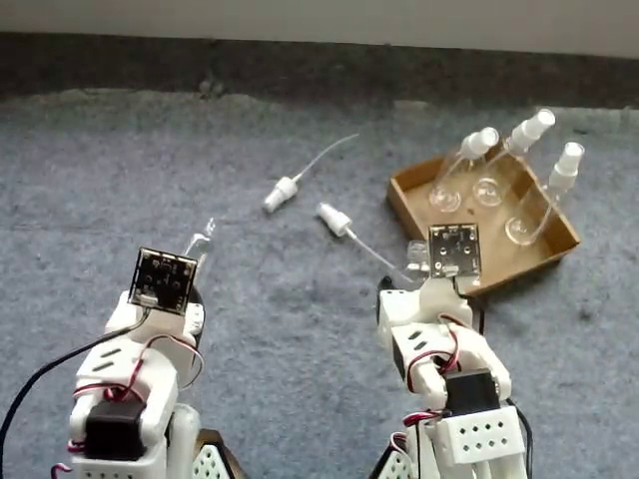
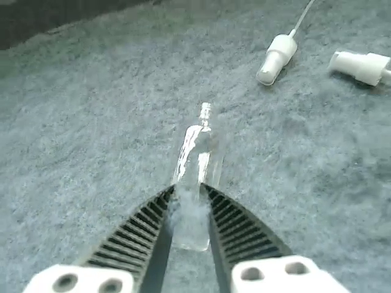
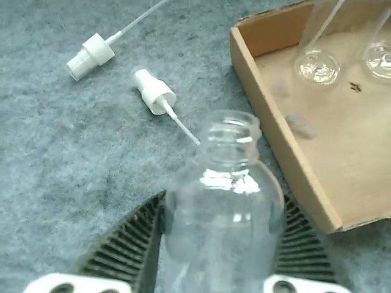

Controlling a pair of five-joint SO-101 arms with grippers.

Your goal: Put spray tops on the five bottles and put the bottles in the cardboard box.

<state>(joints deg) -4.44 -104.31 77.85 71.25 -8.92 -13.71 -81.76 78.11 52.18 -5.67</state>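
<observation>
We are looking over a counter (image 1: 300, 329) that is wearing a grey felt covering. The cardboard box (image 1: 399, 195) is sitting toward its far right, shallow and open. Three capped bottles (image 1: 509, 150) are leaning inside it, their bases resting on the box floor and their white tops poking out over the far rim.

The right gripper (image 3: 223, 201) is hanging just beside the box's near left wall. It is clamping a wide clear bottle (image 3: 229, 140) between its ribbed fingers, and the bottle's neck is standing open and bare. The left gripper (image 2: 188, 189) is sitting well apart from the box, over the left of the counter. It is shut and empty above a slim clear bottle (image 2: 197, 149), with the uncapped neck pointing away from the arm. That bottle is lying on the felt.

Beyond the grippers, the left spray top (image 1: 283, 192) and the right spray top (image 1: 332, 218) are lying on the felt near each other but apart, each trailing a thin dip tube.
</observation>
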